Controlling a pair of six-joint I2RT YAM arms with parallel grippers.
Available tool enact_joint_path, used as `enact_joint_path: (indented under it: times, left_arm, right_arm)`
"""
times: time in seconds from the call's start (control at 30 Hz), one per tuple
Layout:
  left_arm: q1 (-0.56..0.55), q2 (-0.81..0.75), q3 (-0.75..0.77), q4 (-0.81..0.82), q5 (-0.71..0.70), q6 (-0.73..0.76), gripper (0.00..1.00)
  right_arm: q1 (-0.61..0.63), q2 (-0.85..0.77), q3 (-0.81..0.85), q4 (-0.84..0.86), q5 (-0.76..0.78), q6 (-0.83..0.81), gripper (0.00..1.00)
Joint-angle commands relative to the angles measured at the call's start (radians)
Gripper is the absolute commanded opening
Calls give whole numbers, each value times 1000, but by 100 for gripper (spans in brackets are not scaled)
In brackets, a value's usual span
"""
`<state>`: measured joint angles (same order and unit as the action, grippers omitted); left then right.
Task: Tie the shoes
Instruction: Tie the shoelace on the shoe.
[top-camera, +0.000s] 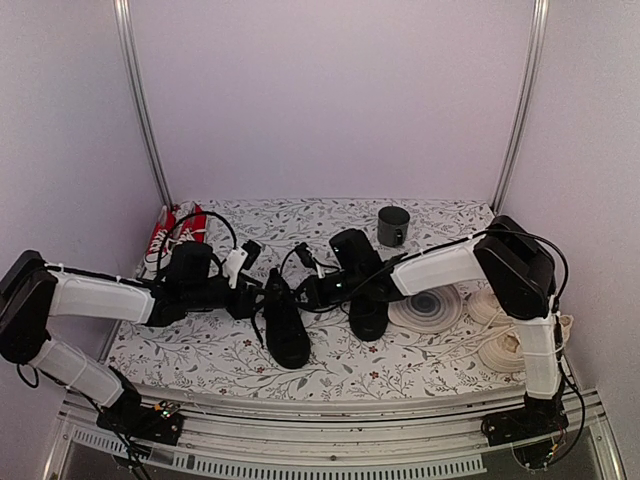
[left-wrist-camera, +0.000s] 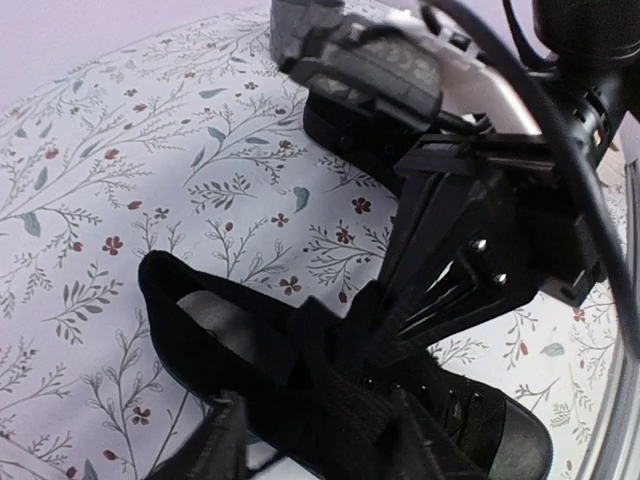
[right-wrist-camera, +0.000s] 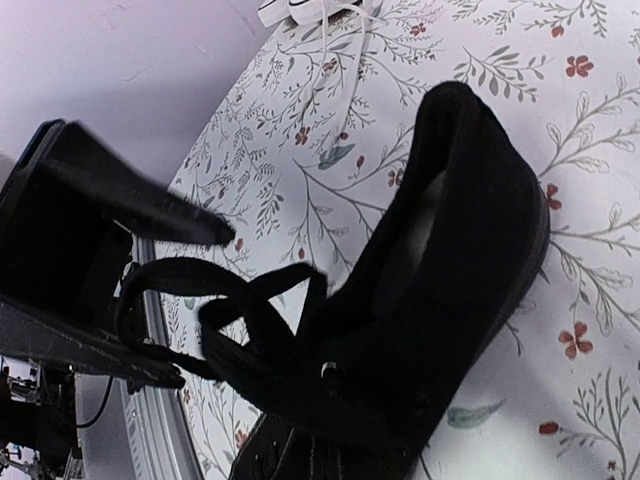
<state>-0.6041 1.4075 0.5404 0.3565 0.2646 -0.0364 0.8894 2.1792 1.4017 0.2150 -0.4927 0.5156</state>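
Note:
Two black shoes lie on the flowered cloth, one (top-camera: 286, 335) at the middle and the other (top-camera: 366, 305) to its right. Both grippers meet over the middle shoe (left-wrist-camera: 230, 345). My left gripper (top-camera: 250, 290) hangs at its left side, open, its fingers spread above the tongue (left-wrist-camera: 320, 455) with nothing between them. My right gripper (top-camera: 313, 290) comes in from the right and is shut on the shoe's lace. In the right wrist view black lace loops (right-wrist-camera: 235, 300) run from the shoe (right-wrist-camera: 460, 250) down to my right gripper (right-wrist-camera: 320, 465).
Small red-and-white sneakers (top-camera: 175, 235) lie at the back left. A grey cup (top-camera: 393, 226) stands at the back. A white plate (top-camera: 432, 308) sits under the right arm, with cream sneakers (top-camera: 505, 345) at the right edge. Walls close in on three sides.

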Motion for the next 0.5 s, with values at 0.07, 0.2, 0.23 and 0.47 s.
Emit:
enact_joint_path:
  times: [0.07,0.2,0.23,0.47]
  left_arm:
    - [71,-64,67,-220,143,-93,63]
    - [127,-92,75,-352,201,-135,63]
    - [135,-100,66,-364,200,-137,60]
    - [184,-121,-4,-349,249,-281,48]
  right_arm:
    - [-64,-158,-136,-29,-173,-55,1]
    - [-65,-150,-137,-73,-192,-115,1]
    - [-66,-145,-127,-96,-197,-127,1]
    - [-94,-140,-104,-114,-218,-167,1]
